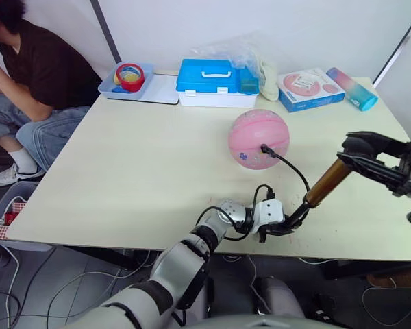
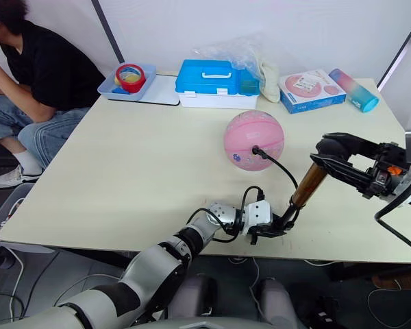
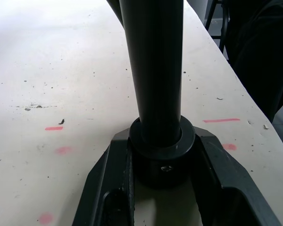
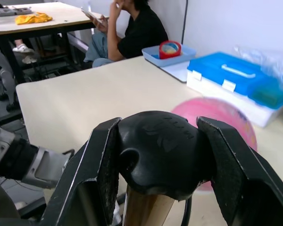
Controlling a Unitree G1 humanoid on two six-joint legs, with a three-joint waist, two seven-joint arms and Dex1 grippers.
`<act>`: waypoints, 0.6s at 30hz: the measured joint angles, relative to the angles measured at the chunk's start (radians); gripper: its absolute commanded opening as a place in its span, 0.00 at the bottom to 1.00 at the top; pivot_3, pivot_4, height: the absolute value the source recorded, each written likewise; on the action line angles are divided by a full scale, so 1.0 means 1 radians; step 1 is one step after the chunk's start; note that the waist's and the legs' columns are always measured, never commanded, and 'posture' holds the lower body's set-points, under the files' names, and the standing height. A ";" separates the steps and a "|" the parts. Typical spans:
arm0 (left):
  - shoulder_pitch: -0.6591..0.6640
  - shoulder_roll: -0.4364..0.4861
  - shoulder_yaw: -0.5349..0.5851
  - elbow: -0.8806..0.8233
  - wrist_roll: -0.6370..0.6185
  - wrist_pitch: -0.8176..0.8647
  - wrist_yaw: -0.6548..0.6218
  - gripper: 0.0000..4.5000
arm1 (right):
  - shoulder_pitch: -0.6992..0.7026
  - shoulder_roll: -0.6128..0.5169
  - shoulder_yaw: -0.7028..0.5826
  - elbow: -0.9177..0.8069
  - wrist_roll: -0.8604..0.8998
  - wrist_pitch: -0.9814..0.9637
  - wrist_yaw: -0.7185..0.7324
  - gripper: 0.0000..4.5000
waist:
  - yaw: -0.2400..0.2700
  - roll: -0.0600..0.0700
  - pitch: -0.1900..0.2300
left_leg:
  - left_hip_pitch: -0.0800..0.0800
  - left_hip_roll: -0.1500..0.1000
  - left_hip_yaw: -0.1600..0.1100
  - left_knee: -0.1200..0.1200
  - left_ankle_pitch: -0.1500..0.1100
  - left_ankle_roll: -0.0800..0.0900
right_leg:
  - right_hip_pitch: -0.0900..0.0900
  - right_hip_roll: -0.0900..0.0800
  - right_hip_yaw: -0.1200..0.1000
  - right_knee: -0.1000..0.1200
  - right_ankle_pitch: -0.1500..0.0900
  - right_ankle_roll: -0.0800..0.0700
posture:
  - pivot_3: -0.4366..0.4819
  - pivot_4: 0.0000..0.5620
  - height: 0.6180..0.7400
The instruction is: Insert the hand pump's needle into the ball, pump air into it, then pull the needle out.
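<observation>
Left end effector (image 1: 285, 227): pinches the hand pump (image 1: 323, 184) at its lower black cap, near the surface (image 1: 144, 171) edge. Right end effector (image 2: 329, 156): clamped on the pump's handle. Hose runs to the ball (image 1: 258, 138); the eye views show its needle fitting (image 1: 265, 147) seated there, the wrist views do not.

**Background items on your surface**

Along the far edge of your cream surface (image 1: 144, 171): a blue tray (image 1: 125, 89) of tape rolls at 11 o'clock, a blue case (image 1: 212, 81) at 12, a pink box (image 1: 309, 88) and a pastel bottle (image 1: 352, 88) at 1. A seated person (image 1: 27, 82) is at 10.
</observation>
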 measured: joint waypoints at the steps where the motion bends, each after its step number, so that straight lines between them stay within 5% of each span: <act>1: 0.000 0.000 0.000 -0.001 0.000 -0.001 0.000 0.24 | -0.003 -0.013 -0.003 0.005 0.007 0.012 -0.001 0.45 | 0.000 0.000 0.000 | 0.000 0.000 0.000 0.000 0.000 0.000 | 0.000 0.000 0.000 0.000 0.000 0.000 | 0.48 0.27 1.00; 11: 0.000 0.000 -0.002 -0.001 0.001 -0.008 -0.004 0.24 | 0.006 -0.012 -0.026 -0.010 0.029 0.048 -0.018 0.45 | 0.001 0.000 0.000 | -0.004 0.000 -0.001 0.000 0.000 0.000 | -0.003 0.000 0.000 0.000 0.000 0.000 | 0.48 0.27 1.00; 18: 0.000 0.001 -0.004 0.000 0.004 -0.007 -0.004 0.24 | 0.154 0.110 0.041 -0.069 -0.122 -0.080 0.009 0.45 | 0.000 -0.001 -0.001 | -0.003 0.000 -0.001 0.000 0.000 0.000 | -0.003 0.001 -0.001 0.000 0.000 0.000 | 0.48 0.27 1.00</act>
